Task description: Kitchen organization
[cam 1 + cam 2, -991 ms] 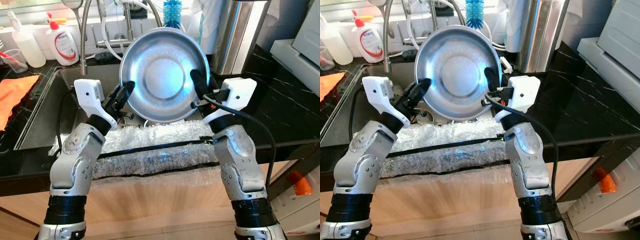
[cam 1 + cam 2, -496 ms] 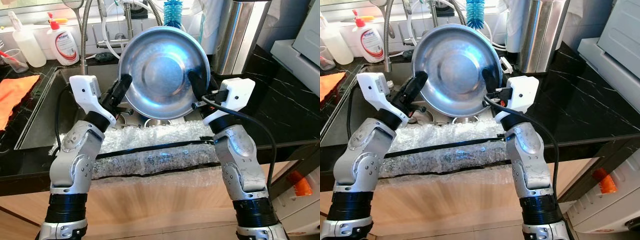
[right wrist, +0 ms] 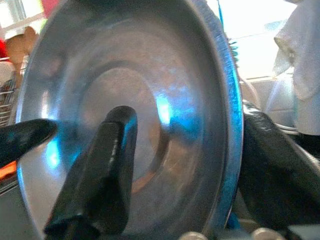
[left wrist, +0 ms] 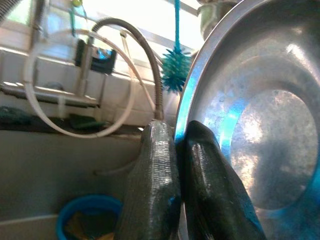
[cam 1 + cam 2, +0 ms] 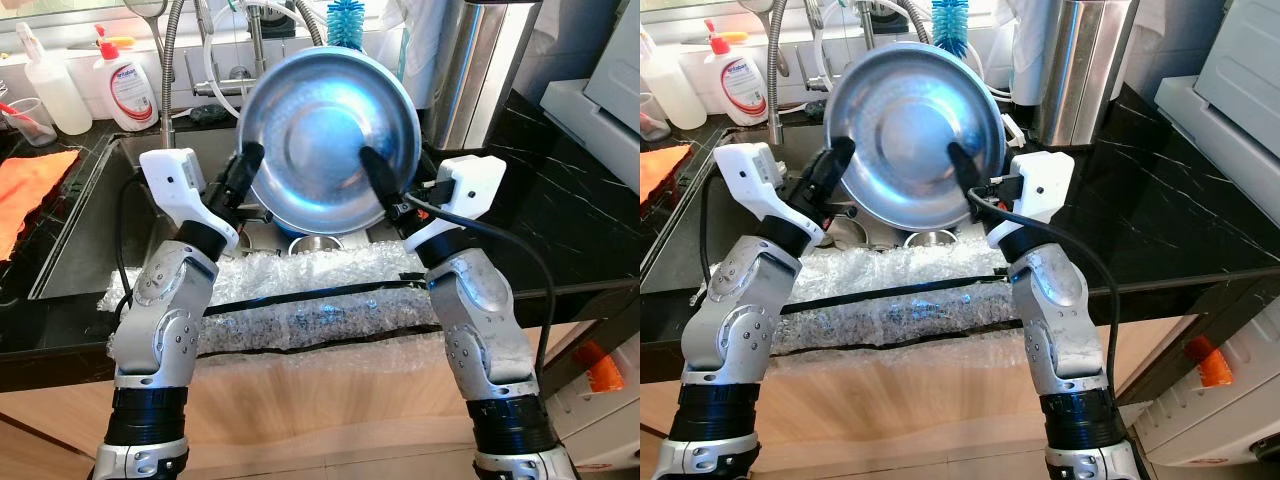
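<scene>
Counter was black stone (image 5: 560,210) with white veins, with a sink (image 5: 90,225) sunk into it on the left. A strip of bubble wrap (image 5: 300,300) was draped over the near edge. Far left had an orange cloth (image 5: 25,190) lying on the counter. Along the far edge stood a clear bottle (image 5: 50,90), a white soap bottle (image 5: 125,85) with a red cap, and a tall steel canister (image 5: 480,60) to the right.

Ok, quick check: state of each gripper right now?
Left gripper: shut on the rim of the steel bowl.
Right gripper: open, fingers straddling the bowl's opposite rim.
</scene>
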Tool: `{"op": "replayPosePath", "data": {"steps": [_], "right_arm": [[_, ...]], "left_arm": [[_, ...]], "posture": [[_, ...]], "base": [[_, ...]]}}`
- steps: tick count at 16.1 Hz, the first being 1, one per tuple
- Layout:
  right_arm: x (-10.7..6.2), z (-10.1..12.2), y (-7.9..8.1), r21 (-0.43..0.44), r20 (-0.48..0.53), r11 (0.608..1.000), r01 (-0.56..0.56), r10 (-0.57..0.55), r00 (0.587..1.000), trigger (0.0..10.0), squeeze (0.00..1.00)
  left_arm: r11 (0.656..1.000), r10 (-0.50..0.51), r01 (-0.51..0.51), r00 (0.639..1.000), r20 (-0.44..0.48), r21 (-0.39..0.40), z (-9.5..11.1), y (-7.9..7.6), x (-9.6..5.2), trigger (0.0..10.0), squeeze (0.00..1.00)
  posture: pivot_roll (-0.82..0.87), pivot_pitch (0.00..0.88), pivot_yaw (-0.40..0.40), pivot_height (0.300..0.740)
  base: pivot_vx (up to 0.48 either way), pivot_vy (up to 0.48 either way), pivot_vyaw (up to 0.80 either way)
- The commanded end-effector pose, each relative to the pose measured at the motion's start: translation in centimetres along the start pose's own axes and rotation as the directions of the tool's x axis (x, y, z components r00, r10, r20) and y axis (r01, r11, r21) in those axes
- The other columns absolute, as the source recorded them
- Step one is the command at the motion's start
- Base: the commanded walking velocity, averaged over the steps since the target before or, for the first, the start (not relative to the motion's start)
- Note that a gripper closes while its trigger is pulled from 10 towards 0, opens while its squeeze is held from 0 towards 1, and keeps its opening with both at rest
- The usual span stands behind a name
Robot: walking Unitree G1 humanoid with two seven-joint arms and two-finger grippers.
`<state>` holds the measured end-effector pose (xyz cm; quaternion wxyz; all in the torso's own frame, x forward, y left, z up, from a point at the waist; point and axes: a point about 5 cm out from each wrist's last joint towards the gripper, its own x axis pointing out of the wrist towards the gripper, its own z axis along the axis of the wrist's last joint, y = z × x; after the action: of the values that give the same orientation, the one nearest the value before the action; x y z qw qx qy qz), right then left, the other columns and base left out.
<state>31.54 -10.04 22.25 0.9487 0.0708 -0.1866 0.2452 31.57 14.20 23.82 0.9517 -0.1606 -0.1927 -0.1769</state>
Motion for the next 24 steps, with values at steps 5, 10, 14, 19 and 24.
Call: {"op": "replayPosePath", "data": {"steps": [5, 10, 14, 19, 24], "right_arm": [[-0.1, -0.9, 2.7, 0.005, -0.061, 0.989, -0.149, 0.149, 0.987, 10.0, 0.00], [0.1, -0.5, 0.3, -0.079, -0.038, 0.995, 0.066, -0.069, 0.997, 10.0, 0.00], [0.0, -0.2, -0.5, -0.106, -0.025, 0.985, 0.137, -0.140, 0.990, 10.0, 0.00], [-2.7, 0.6, -2.3, -0.214, -0.009, 0.945, 0.247, -0.255, 0.967, 10.0, 0.00], [-6.8, -0.1, -2.2, -0.277, -0.058, 0.921, 0.275, -0.302, 0.952, 10.0, 0.00]], "left_arm": [[0.987, 0.147, -0.154, 0.977, 0.154, 0.036, 2.5, 1.3, 0.7, 0.0, 0.00], [0.975, 0.202, -0.214, 0.963, 0.181, 0.051, 3.0, 2.3, 0.4, 0.0, 0.00], [0.932, 0.277, -0.312, 0.941, 0.193, 0.183, 3.1, 3.7, 0.3, 9.7, 0.00], [0.831, 0.286, -0.291, 0.955, 0.084, 0.474, 2.0, 6.1, -0.3, 10.0, 0.00], [0.786, 0.367, -0.301, 0.930, -0.016, 0.540, 0.1, 8.3, -1.0, 10.0, 0.00]], "posture": [[-0.05, 0.021, 0.039, 0.740], [-0.05, 0.025, 0.037, 0.740], [-0.05, 0.026, 0.036, 0.740], [-0.06, 0.032, 0.036, 0.740], [-0.08, 0.024, 0.043, 0.740]], "base": [[0.000, 0.000, 0.00], [0.000, 0.000, 0.00], [0.000, 0.000, 0.00], [0.000, 0.000, 0.00], [0.000, 0.000, 0.00]]}}
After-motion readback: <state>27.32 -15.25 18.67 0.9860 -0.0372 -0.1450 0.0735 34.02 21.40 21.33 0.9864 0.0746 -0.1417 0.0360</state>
